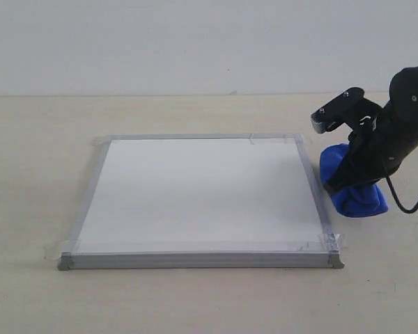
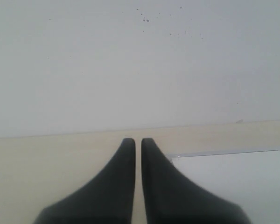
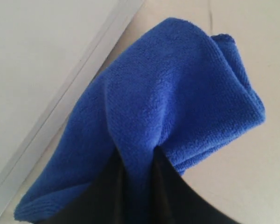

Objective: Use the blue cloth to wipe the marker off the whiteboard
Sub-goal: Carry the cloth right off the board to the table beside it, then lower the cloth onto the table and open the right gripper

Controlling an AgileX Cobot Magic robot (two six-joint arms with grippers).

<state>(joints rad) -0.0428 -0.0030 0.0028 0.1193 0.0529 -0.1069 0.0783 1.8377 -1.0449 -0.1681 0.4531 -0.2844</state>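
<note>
Your right gripper (image 3: 137, 161) is clamped on a fold of the blue cloth (image 3: 177, 93), which bunches out around and past its fingertips. The cloth sits on the table (image 1: 195, 299) just beside the right edge of the whiteboard (image 1: 202, 188), off its white face. Your left gripper (image 2: 137, 142) holds nothing, with only a thin slit between its fingers.

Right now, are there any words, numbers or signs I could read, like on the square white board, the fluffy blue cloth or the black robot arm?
No readable text in any view.
On the square white board with a silver-grey frame: nothing, its face is blank.
On the bright blue microfibre cloth: nothing, no label shows.
On the black robot arm: no mark that can be read at this size.
</note>
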